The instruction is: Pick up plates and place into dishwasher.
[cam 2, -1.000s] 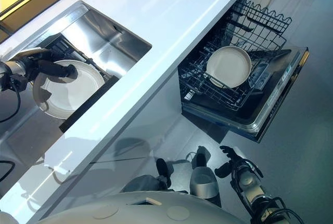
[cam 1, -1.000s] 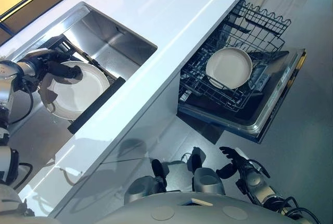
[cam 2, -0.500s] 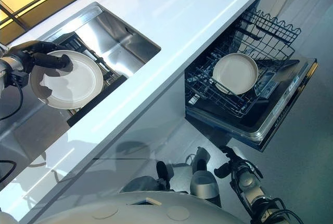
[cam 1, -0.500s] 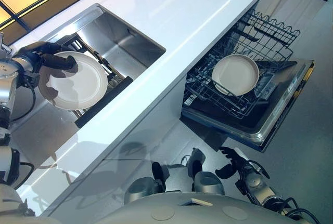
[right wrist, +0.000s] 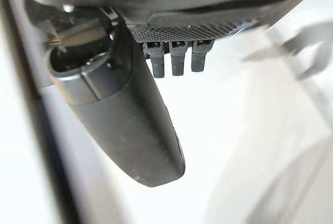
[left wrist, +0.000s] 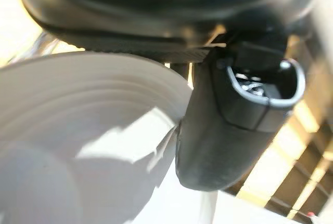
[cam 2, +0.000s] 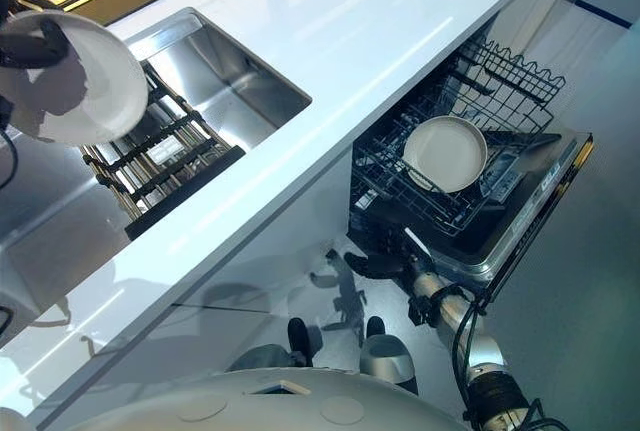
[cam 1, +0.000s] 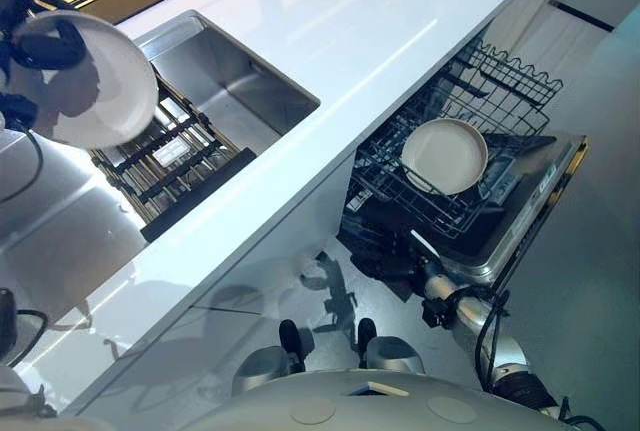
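My left hand point(cam 1: 42, 47) is at the far left above the sink, shut on the rim of a white plate point(cam 1: 100, 79). The plate hangs tilted in the air over the black dish rack point(cam 1: 165, 156) in the sink. In the left wrist view the thumb point(left wrist: 229, 125) presses on the plate's rim point(left wrist: 78, 130). A second white plate point(cam 1: 445, 156) leans in the dishwasher's pulled-out lower rack point(cam 1: 385, 176). My right hand point(cam 2: 378, 265) is low, just in front of and below that rack, with relaxed fingers holding nothing; its thumb point(right wrist: 125, 120) shows in the right wrist view.
The steel sink point(cam 1: 240, 71) is set into a long white counter point(cam 1: 340, 11). The dishwasher door point(cam 1: 525, 216) lies folded down to the right, over grey floor. A wavy wire side stands at the lower rack's far edge.
My left hand has lifted the plate out of the sink rack, up and to the left. My right hand has risen from near the floor toward the dishwasher's front. The camera has shifted.
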